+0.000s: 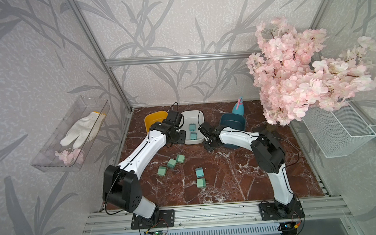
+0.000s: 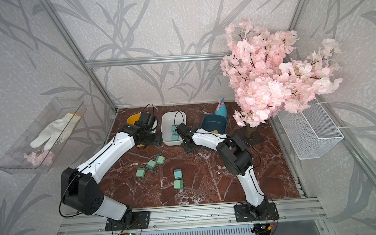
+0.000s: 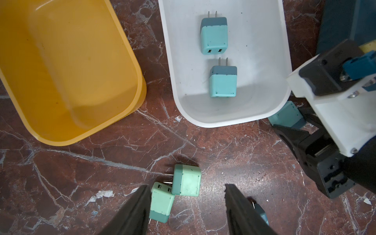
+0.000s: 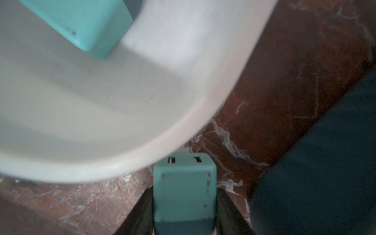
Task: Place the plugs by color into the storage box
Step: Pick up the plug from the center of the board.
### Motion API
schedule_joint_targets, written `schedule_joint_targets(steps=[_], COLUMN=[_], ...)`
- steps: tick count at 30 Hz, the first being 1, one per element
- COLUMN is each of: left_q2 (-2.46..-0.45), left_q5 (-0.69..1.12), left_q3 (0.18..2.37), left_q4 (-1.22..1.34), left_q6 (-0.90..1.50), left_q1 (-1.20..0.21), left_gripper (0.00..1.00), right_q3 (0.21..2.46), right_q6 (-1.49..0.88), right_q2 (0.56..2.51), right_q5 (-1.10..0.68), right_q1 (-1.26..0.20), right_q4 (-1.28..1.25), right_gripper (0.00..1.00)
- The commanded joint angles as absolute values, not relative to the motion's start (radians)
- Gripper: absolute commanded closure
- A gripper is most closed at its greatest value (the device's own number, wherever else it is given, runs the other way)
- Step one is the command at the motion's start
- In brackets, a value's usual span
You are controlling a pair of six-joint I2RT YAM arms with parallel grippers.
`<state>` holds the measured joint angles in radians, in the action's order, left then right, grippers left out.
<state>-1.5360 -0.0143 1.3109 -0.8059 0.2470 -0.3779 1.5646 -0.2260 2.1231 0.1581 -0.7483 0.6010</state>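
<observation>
My right gripper (image 4: pixel 184 203) is shut on a light blue plug (image 4: pixel 184 189) low over the table, just outside the near right corner of the white box (image 3: pixel 223 124). The same held plug (image 3: pixel 289 116) shows in the left wrist view. Two light blue plugs (image 1: pixel 192 127) (image 1: pixel 193 135) lie in the white box. My left gripper (image 3: pixel 188 189) hangs open and holds nothing, between the yellow box (image 1: pixel 153 120) and the white box. Three green plugs (image 1: pixel 180 158) (image 1: pixel 171 163) (image 1: pixel 161 171) lie mid-table, with a light blue plug (image 1: pixel 199 172) and a green plug (image 1: pixel 200 182) nearer the front.
A dark blue box (image 1: pixel 232 122) stands right of the white box, with something yellow (image 2: pixel 214 131) inside. Behind it stands a blue spray bottle (image 1: pixel 239 108). A pink blossom tree (image 1: pixel 291 71) overhangs the back right. A wire basket (image 1: pixel 337 131) and a clear shelf (image 1: pixel 71 134) hang on the side walls.
</observation>
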Motion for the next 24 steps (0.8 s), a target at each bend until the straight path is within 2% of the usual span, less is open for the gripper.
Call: schedule_joint_targets(steps=[1,11,24], left_q2=[-1.539,-1.509,-1.41], left_q5=[0.0,0.0,-0.067], left_q3=[1.307,1.293,1.255], left_q4=[-0.798,-0.792,-0.758], left_q6=[0.258,0.258,0.23], left_q1=[-0.373,-0.373,-0.374], left_gripper=[0.38,0.38,0.38], right_q3=[1.531,1.499,1.484], right_q6=[-0.24,-0.249,-0.261], right_q2=[2.075,2.013,1.802], right_q5=[0.169,0.145,0.104], right_q1=[-0.749,-0.765,-0.813], right_q4=[0.605,0.622,0.73], right_gripper=[0.55,0.56,0.55])
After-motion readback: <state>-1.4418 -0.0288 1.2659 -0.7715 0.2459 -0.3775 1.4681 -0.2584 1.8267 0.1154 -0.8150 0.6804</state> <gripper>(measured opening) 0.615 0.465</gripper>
